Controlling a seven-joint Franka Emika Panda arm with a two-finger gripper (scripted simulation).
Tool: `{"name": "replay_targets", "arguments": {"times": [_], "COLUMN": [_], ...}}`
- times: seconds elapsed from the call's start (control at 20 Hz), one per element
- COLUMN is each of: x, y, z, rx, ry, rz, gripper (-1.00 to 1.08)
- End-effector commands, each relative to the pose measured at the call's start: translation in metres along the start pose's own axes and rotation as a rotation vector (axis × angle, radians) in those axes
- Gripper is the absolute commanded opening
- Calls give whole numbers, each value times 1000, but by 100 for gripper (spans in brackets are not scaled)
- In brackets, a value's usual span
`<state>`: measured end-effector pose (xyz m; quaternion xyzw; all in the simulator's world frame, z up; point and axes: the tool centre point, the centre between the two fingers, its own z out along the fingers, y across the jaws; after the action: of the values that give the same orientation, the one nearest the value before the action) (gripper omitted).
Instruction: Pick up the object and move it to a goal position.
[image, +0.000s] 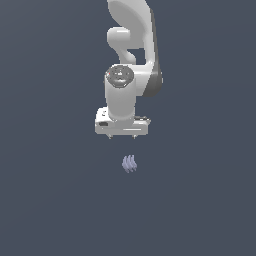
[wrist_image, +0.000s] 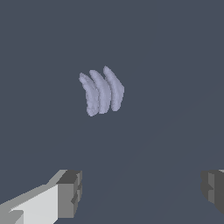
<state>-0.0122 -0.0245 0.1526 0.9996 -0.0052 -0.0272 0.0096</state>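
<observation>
The object (image: 129, 163) is a tiny pale lavender-blue ridged thing with three wavy lobes, lying on the dark grey floor just below the gripper in the exterior view. It also shows in the wrist view (wrist_image: 101, 91), apart from the fingers. My white gripper (image: 122, 136) hangs above the floor, pointing down, with only the fingertips showing under the hand. In the wrist view the gripper (wrist_image: 142, 192) is open and empty, with one finger (wrist_image: 70, 193) and the other finger (wrist_image: 213, 188) wide apart.
The white arm (image: 132, 45) rises from the gripper toward the top of the exterior view. The dark grey floor (image: 50, 200) spreads all around with nothing else on it.
</observation>
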Motion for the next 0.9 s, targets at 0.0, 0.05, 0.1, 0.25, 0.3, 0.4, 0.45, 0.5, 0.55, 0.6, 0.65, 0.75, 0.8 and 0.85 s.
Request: {"name": "replay_targets", "arguments": {"times": [0.0, 0.05, 0.1, 0.25, 0.3, 0.4, 0.45, 0.5, 0.55, 0.6, 0.65, 0.75, 0.8, 0.85], "x": [8, 12, 16, 31, 36, 46, 51, 55, 59, 62, 65, 69, 71, 72], "y": [-3, -4, -5, -11, -13, -17, -19, -21, -22, -24, -25, -27, -28, -29], "z": [5, 7, 10, 21, 25, 33, 36, 40, 43, 46, 48, 53, 54, 56], "rx": [0, 0, 1, 2, 3, 5, 6, 7, 8, 9, 10, 11, 12, 12], "ry": [5, 7, 10, 21, 25, 32, 36, 39, 42, 45, 47, 51, 53, 54], "rz": [-21, -32, -44, -87, -103, -133, -146, -158, -169, -179, -188, -202, -208, -212], "gripper": [100, 100, 100, 100, 100, 100, 100, 100, 100, 100, 100, 100, 100, 100]}}
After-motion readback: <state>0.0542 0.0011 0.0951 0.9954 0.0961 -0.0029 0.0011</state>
